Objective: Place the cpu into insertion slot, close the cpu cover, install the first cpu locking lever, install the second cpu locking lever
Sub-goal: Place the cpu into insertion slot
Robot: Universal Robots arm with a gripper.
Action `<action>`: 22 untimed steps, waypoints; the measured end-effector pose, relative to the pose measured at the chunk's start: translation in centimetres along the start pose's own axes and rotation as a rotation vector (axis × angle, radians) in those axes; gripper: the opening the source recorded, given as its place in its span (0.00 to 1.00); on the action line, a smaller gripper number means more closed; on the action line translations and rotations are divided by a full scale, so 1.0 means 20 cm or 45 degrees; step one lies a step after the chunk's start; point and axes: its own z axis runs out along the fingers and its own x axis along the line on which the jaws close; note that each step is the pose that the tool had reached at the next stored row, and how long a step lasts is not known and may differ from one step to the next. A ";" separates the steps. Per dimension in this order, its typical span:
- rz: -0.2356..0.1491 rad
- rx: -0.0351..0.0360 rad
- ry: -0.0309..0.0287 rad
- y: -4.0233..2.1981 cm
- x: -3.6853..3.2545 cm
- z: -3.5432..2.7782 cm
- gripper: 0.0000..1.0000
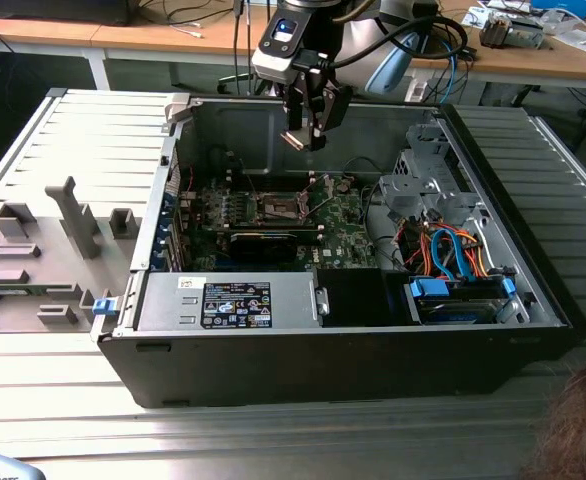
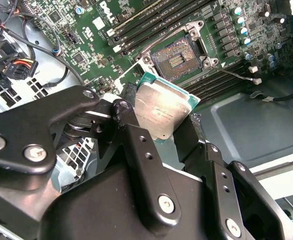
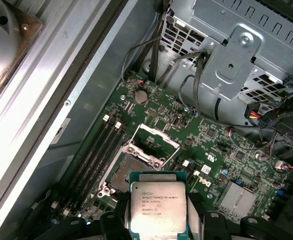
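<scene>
My gripper [image 1: 306, 128] hangs inside the open computer case, high above the green board, and is shut on the cpu [image 2: 161, 107]. The chip's silvery top shows between the black fingers [image 2: 136, 145] in both wrist views, also as the cpu [image 3: 158, 207]. Below it lies the insertion slot [image 2: 179, 55], open, with its brownish contact field bare; it is the insertion slot [image 3: 122, 172] and the insertion slot [image 1: 281, 207] too. The cpu cover [image 3: 154, 139] stands swung up at the socket's edge. A thin locking lever [image 2: 235, 75] sticks out beside the socket.
The case wall [image 1: 223, 125] and a metal drive cage [image 1: 423, 180] flank the board. Coloured cables [image 1: 453, 250] lie at the exterior view's right. A long black card [image 1: 263, 243] sits in front of the socket, memory slots [image 3: 94, 150] beside it. A grey fixture tray [image 1: 43, 250] lies outside the case.
</scene>
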 end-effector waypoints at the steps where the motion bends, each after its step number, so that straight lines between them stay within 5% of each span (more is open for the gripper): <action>1: 0.001 0.0001 0.0000 0.000 0.000 0.000 0.55; 22: 0.015 0.0007 -0.0004 0.000 0.000 0.002 0.55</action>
